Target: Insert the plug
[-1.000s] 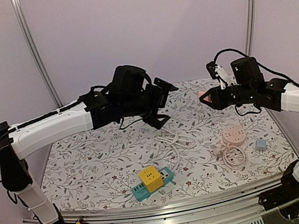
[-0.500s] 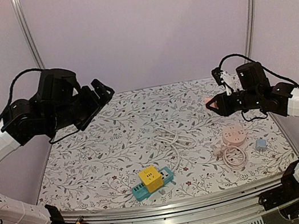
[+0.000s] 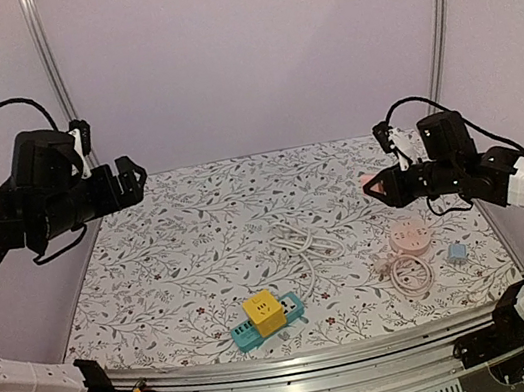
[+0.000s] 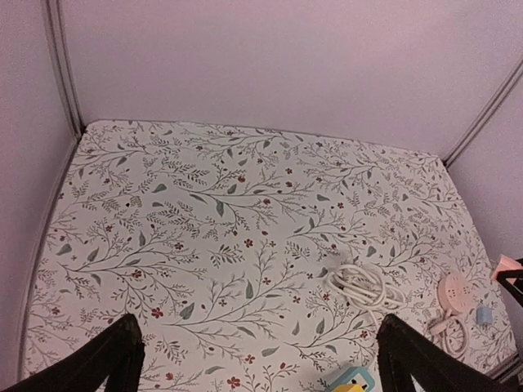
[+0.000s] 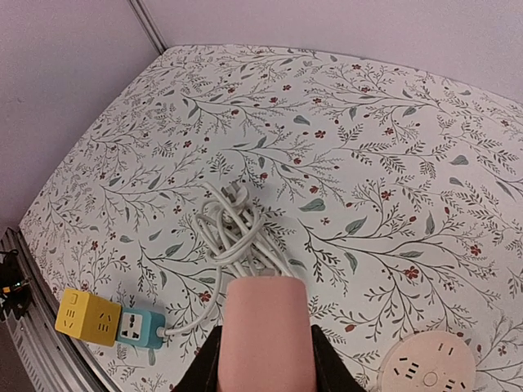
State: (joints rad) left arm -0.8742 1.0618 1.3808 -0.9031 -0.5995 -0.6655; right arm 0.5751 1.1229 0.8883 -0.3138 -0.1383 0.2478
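Note:
My right gripper (image 3: 379,185) is shut on a pink plug (image 5: 265,335) and holds it in the air, its black fingers (image 5: 208,359) on either side. The plug hangs above and to the left of the round pink socket (image 3: 408,235), which also shows in the right wrist view (image 5: 429,369). A pink coiled cable (image 3: 410,274) lies in front of the socket. My left gripper (image 3: 124,184) is open and empty, raised high over the table's far left. In the left wrist view its fingers (image 4: 114,359) frame the mat well apart.
A white coiled cable (image 3: 295,241) with a white plug (image 5: 233,194) lies mid-table. A teal power strip (image 3: 281,316) with a yellow cube (image 3: 262,313) on it sits near the front edge. A small blue adapter (image 3: 456,251) lies right of the pink cable.
My left arm has swung from the table's middle to the far left and risen, gripper open. My right gripper with the pink plug has shifted slightly right and down.

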